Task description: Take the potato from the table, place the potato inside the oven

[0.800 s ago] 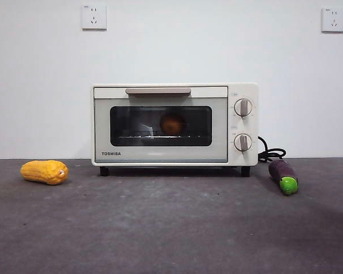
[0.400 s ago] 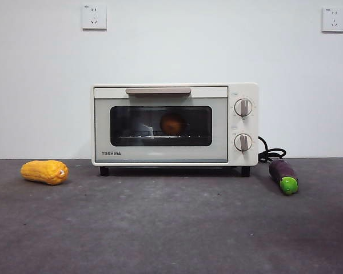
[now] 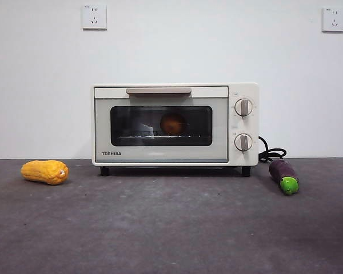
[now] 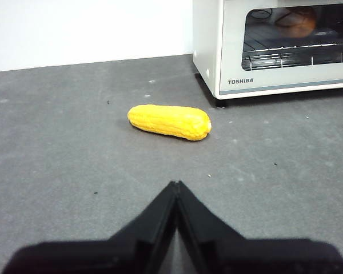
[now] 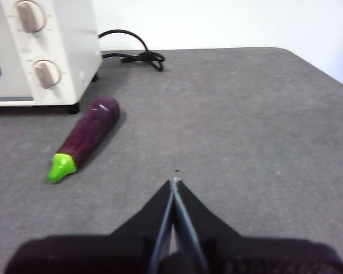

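Front view shows the potato point(image 3: 172, 124) on the rack inside the closed oven point(image 3: 174, 125), so both clenched, empty grippers, left gripper point(image 4: 175, 185) and right gripper point(image 5: 174, 181), should simply hold clear.

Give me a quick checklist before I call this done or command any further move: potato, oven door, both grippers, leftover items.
1. Potato inside the oven, on the rack behind the glass: ok.
2. Oven door shut, handle flush at top: ok.
3. Left gripper shut, holding nothing, back from the corn cob: ok.
4. Right gripper shut, holding nothing, apart from the eggplant: ok.
5. Both arms out of the front view: ok.
6. Knobs at off: cannot tell.
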Action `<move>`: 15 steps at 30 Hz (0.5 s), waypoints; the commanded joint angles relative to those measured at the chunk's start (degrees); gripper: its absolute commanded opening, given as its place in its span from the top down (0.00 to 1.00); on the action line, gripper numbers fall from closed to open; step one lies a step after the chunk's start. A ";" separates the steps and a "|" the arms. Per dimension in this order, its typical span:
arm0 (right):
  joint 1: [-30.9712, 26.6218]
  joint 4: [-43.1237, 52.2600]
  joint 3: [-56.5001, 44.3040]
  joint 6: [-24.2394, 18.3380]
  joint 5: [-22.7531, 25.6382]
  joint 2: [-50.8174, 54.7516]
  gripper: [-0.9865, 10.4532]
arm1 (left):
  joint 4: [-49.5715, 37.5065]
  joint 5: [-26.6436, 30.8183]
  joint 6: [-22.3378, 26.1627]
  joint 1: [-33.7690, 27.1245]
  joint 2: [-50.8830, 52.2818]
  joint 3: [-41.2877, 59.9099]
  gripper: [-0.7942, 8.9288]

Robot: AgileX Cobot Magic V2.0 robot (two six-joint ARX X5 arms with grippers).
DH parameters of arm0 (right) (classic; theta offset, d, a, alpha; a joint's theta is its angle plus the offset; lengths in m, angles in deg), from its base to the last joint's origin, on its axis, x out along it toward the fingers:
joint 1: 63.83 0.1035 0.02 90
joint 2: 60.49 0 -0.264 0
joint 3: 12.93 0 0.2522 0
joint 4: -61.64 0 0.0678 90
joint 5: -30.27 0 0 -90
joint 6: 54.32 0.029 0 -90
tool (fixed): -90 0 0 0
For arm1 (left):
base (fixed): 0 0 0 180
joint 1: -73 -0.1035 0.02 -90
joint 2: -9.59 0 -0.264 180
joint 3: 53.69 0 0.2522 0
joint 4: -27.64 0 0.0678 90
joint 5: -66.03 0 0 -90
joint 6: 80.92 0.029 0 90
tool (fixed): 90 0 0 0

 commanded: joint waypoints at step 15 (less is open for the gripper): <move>1.09 0.24 -0.50 0.59 0.22 0.09 0.91 | -0.46 -0.02 0.79 -0.17 0.00 0.61 0.92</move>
